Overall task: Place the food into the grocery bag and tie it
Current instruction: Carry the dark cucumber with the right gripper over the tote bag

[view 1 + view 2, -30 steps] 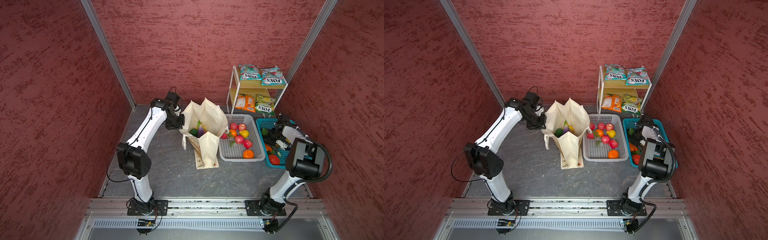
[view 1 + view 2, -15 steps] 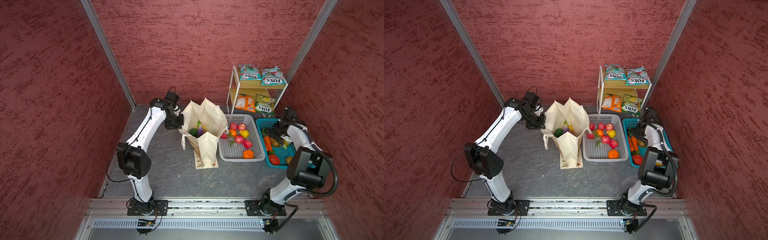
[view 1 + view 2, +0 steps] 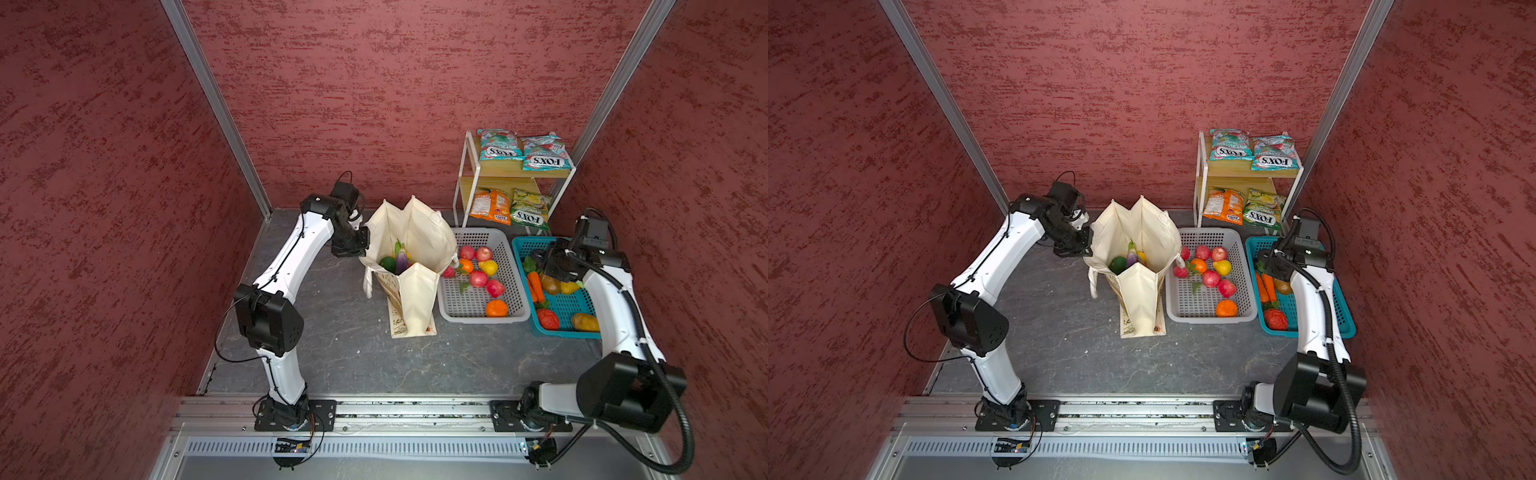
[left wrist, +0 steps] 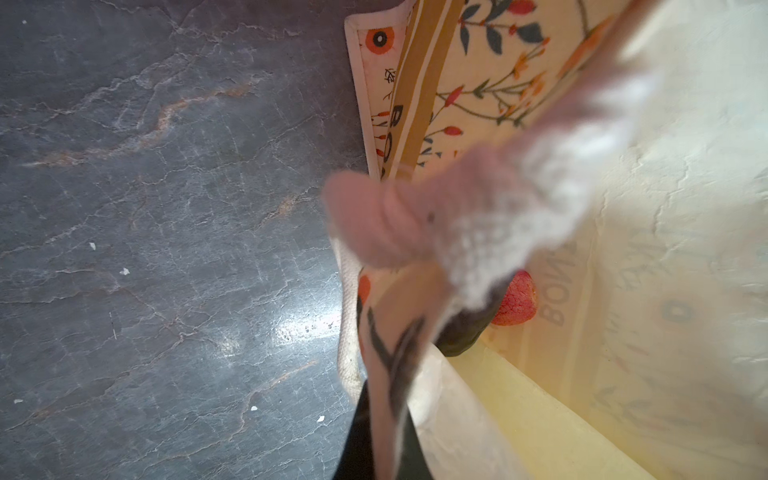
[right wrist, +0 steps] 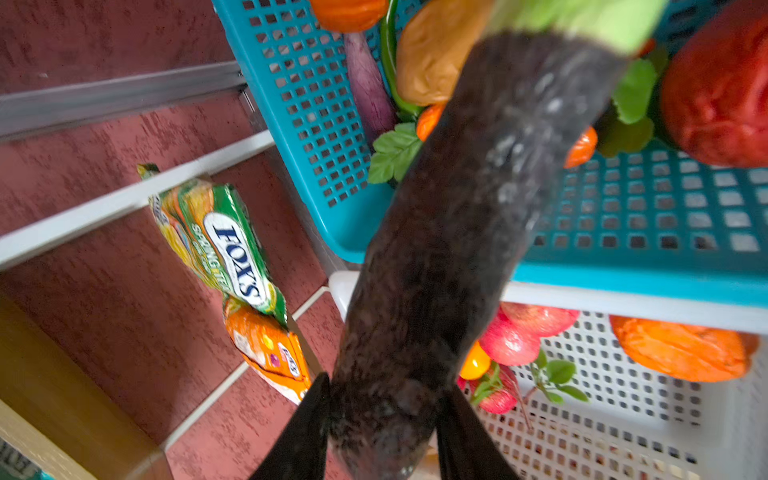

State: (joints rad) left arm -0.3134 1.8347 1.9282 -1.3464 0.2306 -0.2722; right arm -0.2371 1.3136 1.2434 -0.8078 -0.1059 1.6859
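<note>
The cream grocery bag [image 3: 419, 232] [image 3: 1144, 232] stands open mid-floor. A green piece of the food [image 3: 387, 263], a purple-pink one [image 3: 401, 261] and a yellow one show inside. My left gripper [image 3: 360, 246] [image 4: 386, 436] is shut on the bag's left rim, and the floral cloth [image 4: 494, 95] runs between its fingers. My right gripper [image 3: 547, 262] [image 5: 386, 415] hangs over the far end of the blue basket. It is shut on a long purplish-black eggplant. Two teal-and-red FOX'S packets [image 3: 498, 145] [image 3: 542, 151] lie on the rack's top shelf.
A grey basket [image 3: 478, 318] of small red apples and oranges sits right of the bag. The blue basket [image 3: 561, 332] beside it holds carrots, a potato and a tomato. Orange [image 3: 490, 205] and yellow-green [image 3: 530, 212] packets lie on the rack's lower shelf. Red walls close in.
My right arm has stretched toward the back of the blue basket, its elbow dropping toward the front, still holding the dark vegetable. The left arm and the bag have not moved.
</note>
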